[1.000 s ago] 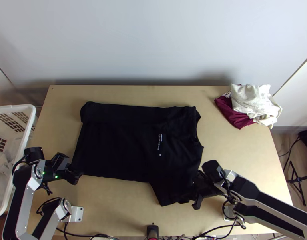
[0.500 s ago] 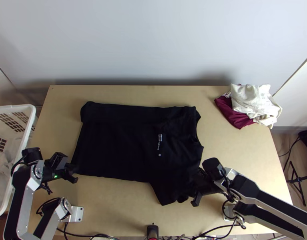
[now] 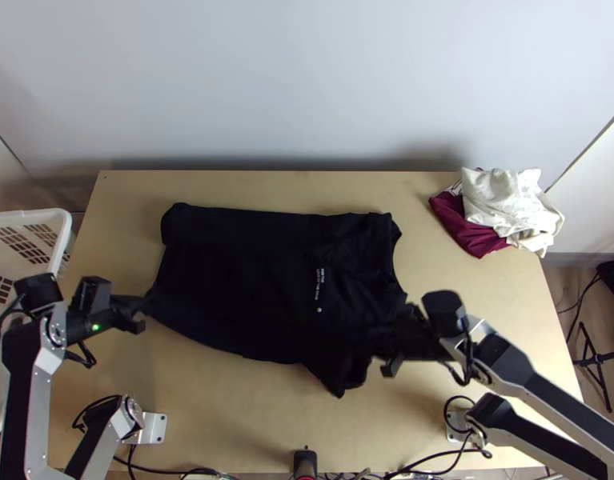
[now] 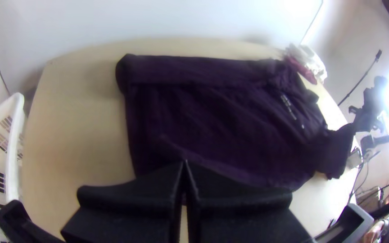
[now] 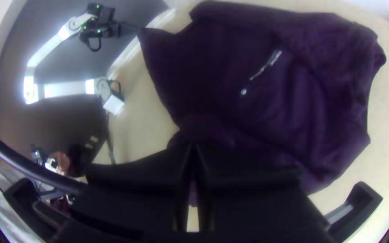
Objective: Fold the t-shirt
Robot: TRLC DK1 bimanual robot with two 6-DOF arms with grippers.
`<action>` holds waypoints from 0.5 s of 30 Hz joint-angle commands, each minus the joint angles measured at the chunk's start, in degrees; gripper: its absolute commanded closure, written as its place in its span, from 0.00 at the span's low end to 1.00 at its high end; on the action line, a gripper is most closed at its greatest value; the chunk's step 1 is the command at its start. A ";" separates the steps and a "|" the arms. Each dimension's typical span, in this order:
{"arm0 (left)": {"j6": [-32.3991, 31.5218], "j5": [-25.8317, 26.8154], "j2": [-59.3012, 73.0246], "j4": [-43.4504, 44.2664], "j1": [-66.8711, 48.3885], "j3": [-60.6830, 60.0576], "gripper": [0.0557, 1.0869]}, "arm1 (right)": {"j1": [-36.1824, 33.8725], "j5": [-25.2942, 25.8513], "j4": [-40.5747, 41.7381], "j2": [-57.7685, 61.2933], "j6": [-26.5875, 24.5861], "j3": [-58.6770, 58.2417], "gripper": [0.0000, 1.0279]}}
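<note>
Toward the far edge of the table (image 3: 226, 408), my left gripper (image 4: 184, 163) and right gripper (image 5: 193, 146) have moved, drawing the near side of the shirt (image 3: 242, 272) along. Both are closed on cloth: left at the hem corner (image 3: 157, 298), right near the sleeve (image 3: 335, 376). The shirt lies mid-table, its far side folded in; I judge the second side fold is beginning.

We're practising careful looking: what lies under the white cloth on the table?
Under the white cloth, a maroon cloth juts out, mostly at its left in the top view. How far that runs beneath, and whether anything else lies there, is covered.
</note>
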 commanded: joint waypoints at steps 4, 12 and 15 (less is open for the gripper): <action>-12.85 2.64 3.33 8.67 -1.56 6.88 0.95 | -12.04 0.57 3.07 2.59 0.24 9.69 0.97; -23.22 1.76 10.28 18.78 -4.20 11.89 0.96 | -20.13 0.65 8.25 9.45 0.86 15.85 0.97; -24.89 -0.35 12.30 21.76 -6.66 12.68 0.96 | -22.42 0.65 9.92 12.44 1.91 17.87 0.97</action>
